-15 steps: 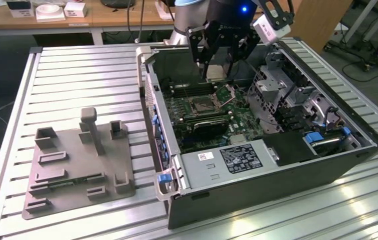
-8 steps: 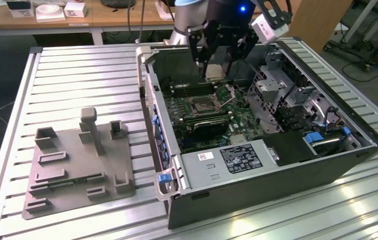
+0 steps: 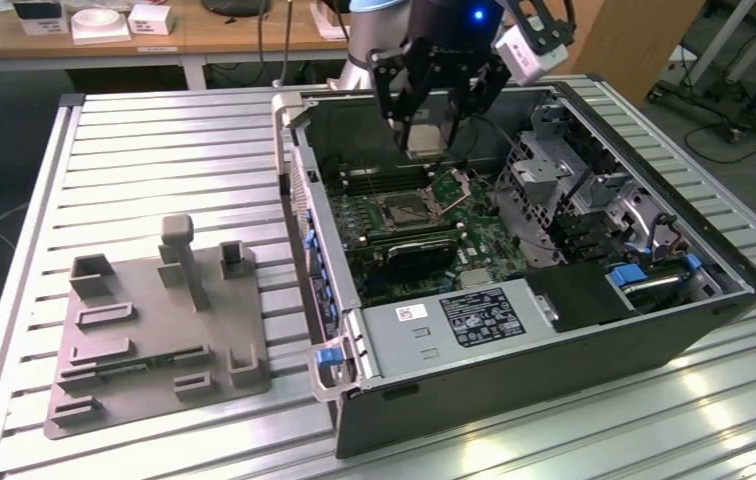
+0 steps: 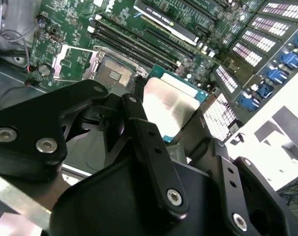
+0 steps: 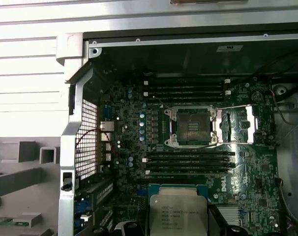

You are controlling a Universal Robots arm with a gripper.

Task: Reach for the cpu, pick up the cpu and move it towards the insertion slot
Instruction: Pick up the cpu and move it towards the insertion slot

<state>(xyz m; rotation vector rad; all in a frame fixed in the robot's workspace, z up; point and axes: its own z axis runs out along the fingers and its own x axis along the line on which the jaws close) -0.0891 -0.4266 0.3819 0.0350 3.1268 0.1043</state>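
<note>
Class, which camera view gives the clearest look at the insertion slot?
The first wrist view: the insertion slot is seen square-on, with its retention frame swung open beside it. The exterior view shows it smaller and at a slant; the second wrist view shows it beyond the claw's black links.

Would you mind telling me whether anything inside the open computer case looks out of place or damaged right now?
Nothing stands out as damaged. The insertion slot sits empty with its retention frame swung open beside it, as expected for loading. The gripper holds the cpu above the motherboard, not yet over the slot.
</note>
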